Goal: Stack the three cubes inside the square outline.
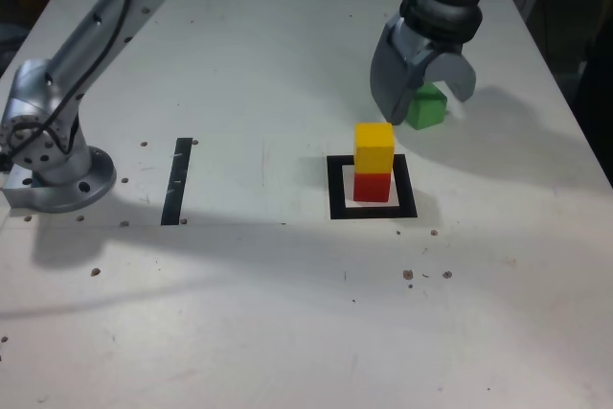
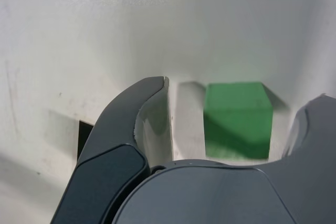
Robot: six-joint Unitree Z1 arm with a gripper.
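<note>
Green cube (image 2: 239, 116) sat between the end effector's (image 1: 428, 95) spread jaws, ungripped; yellow cube (image 1: 374, 146) topped red cube (image 1: 373, 186) inside the square outline (image 1: 335, 189).

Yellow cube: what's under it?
The yellow cube sits on the red cube, inside the square outline. The white centre beneath the red cube is mostly covered.

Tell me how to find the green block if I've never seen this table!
Look at the white table and find the grey gripper near its far edge. The green cube sits on the table between its open jaws. The red cube and yellow cube are stacked in the black square outline; the green one stands alone.
</note>
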